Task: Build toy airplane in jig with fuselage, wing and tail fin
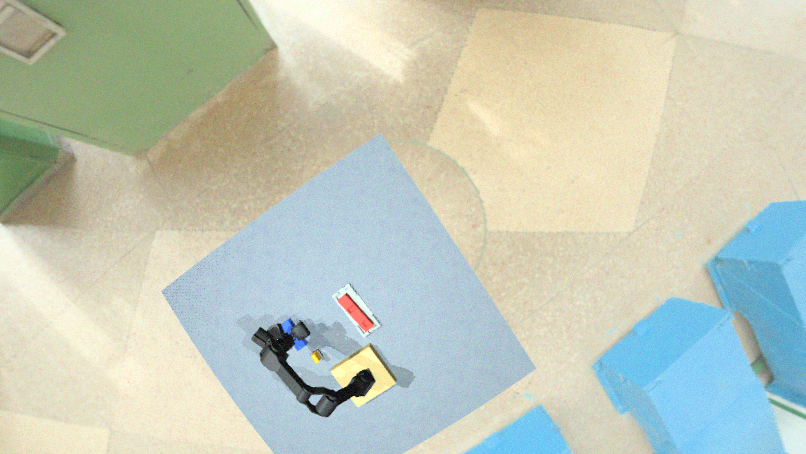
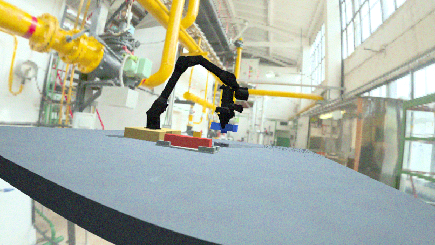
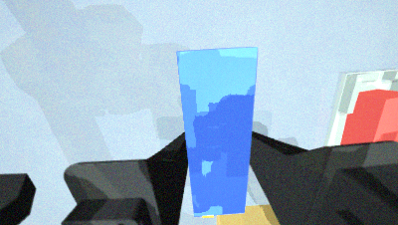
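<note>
The blue wing (image 1: 300,343) (image 2: 233,127) (image 3: 221,124) hangs level above the table, its small tab pointing down in the exterior view. My gripper (image 2: 223,127) (image 3: 214,134) is shut on the wing's middle, one finger on each long side. The red fuselage (image 1: 355,313) (image 2: 187,141) (image 3: 365,119) lies lengthwise inside the pale grey cradle (image 1: 346,289) (image 2: 206,149) (image 3: 346,95) and looks flat. The yellow tail fin (image 1: 316,356) (image 2: 197,134) stands apart from the fuselage, between the wing and the arm's base. The fuselage's sockets are too small to make out clearly.
The arm's base stands on a tan block (image 1: 369,356) (image 2: 140,134), close to the cradle's near end. A low dark piece (image 2: 221,144) shows on the table below the wing in the exterior view. The blue-grey table (image 1: 360,208) (image 2: 212,182) carries everything.
</note>
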You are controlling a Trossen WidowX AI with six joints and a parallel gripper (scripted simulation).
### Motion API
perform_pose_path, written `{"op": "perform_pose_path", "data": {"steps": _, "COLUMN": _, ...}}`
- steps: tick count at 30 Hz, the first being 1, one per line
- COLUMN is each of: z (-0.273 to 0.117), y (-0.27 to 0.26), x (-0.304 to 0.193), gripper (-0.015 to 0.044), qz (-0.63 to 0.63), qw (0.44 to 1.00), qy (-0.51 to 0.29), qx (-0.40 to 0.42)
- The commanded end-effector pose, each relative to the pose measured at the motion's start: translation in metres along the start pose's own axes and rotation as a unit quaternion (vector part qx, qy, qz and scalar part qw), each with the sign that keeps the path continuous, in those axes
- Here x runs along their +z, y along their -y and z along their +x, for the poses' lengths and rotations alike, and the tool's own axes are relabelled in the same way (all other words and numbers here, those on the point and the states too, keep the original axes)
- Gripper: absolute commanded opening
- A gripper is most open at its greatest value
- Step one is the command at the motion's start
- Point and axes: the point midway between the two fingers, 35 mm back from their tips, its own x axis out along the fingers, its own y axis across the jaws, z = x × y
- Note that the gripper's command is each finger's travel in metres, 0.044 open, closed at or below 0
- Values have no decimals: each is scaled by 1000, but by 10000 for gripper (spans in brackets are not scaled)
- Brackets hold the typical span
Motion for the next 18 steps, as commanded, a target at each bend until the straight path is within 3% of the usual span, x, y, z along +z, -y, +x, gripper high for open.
{"op": "perform_pose_path", "data": {"steps": 1, "z": -14, "y": 0, "x": 1, "gripper": 0, "qz": 1, "qw": 1000, "qy": 5, "qx": 0}}
{"op": "perform_pose_path", "data": {"steps": 18, "z": -61, "y": 2, "x": -5, "gripper": 0, "qz": 3, "qw": 1000, "qy": 5, "qx": -3}}
